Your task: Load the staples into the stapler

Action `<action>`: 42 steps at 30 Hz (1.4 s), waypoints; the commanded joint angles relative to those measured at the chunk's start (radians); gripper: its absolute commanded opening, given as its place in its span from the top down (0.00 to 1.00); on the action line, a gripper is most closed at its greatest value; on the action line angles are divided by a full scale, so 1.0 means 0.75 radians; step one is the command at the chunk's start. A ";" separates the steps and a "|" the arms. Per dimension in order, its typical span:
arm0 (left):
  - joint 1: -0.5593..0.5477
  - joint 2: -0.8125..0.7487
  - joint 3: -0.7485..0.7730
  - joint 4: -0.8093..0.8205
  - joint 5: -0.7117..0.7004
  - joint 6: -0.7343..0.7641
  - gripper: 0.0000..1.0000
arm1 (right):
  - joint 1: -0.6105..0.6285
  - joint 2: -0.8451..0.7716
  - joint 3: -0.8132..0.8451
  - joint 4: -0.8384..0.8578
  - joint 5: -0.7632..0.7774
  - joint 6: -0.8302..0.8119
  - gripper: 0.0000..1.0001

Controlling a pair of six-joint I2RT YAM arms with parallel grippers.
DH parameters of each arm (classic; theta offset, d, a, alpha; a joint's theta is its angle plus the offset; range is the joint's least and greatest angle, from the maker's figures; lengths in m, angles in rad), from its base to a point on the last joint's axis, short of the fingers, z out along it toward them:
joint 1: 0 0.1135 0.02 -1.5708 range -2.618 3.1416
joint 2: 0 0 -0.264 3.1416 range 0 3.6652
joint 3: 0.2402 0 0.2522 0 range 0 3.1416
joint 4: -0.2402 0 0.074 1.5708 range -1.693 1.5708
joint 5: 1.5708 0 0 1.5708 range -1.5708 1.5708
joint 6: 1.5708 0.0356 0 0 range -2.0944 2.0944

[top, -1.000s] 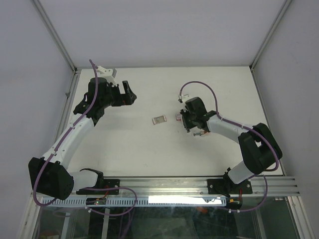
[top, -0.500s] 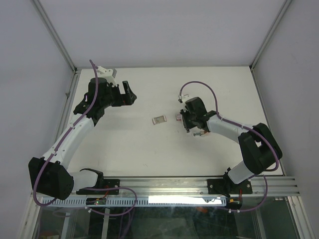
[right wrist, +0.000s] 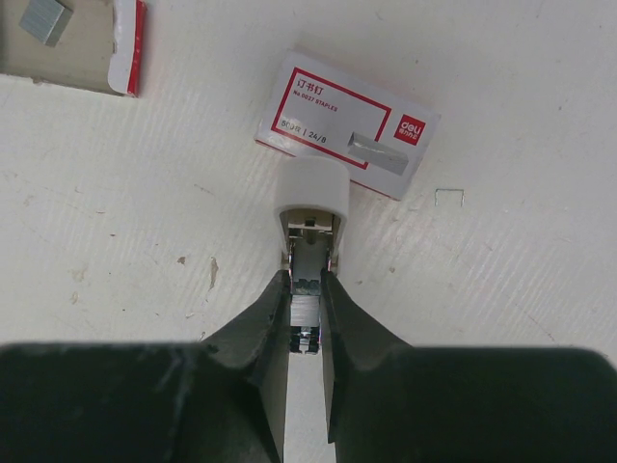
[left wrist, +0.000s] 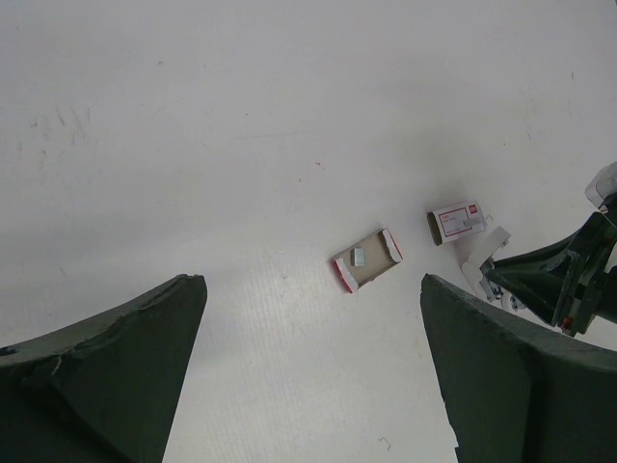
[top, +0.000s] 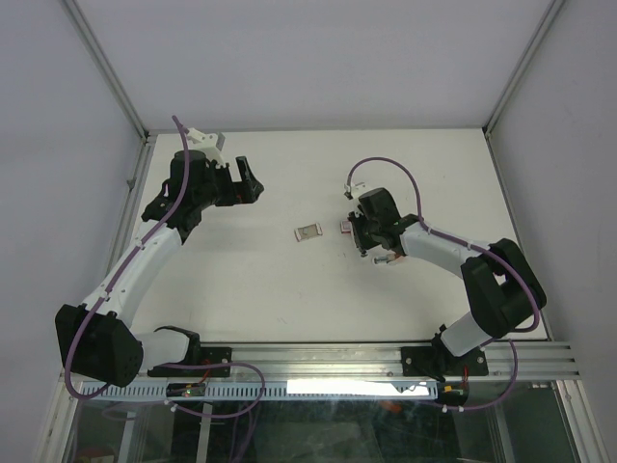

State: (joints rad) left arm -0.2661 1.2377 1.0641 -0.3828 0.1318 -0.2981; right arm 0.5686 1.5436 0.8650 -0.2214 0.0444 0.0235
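Looking through the right wrist camera, you see the right claw (right wrist: 307, 282) pinching the stapler (right wrist: 311, 193), its two fingers pressed against the metal channel just behind the white cap. Only that cap and a short stretch of channel show. The rest of the stapler is hidden under the fingers and the black claw body, so you cannot make out its full shape.

Straight ahead of the claw lies the red-and-white sleeve (right wrist: 347, 123), flat with its print facing up. The cap overlaps its near edge, and you cannot tell whether the two touch. Ahead and to the left, the inner tray (right wrist: 77, 58) is cut off by the corner of the picture. The staple strip (right wrist: 45, 20) inside it is partly cut off too. A single loose staple (right wrist: 448, 197) lies ahead and to the right, just beside the sleeve.

Your left claw (left wrist: 310, 282) stands spread wide with nothing between its fingers. The tray lies well ahead of it, open side up, with the strip showing only as a small grey patch. Further to the right are the sleeve and then the right claw, which is clipped by the frame edge.

From overhead, the right wrist hides most of the stapler, and the tray and sleeve are too small to read.
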 commanded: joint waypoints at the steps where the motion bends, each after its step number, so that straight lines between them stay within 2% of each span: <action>1: 0.014 -0.008 -0.006 0.051 0.006 0.017 0.01 | 0.005 -0.040 0.052 0.054 -0.001 -0.004 0.83; 34: 0.021 -0.028 -0.008 0.050 0.008 0.024 0.01 | 0.008 0.010 0.037 0.005 0.023 0.010 0.83; 42: 0.022 -0.028 -0.009 0.050 0.010 0.027 0.01 | 0.008 -0.007 0.032 0.007 0.027 0.016 0.74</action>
State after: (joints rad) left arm -0.2600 1.2377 1.0634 -0.3824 0.1322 -0.2977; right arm 0.5686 1.5543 0.8650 -0.2390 0.0483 0.0277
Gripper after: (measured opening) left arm 0.987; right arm 0.223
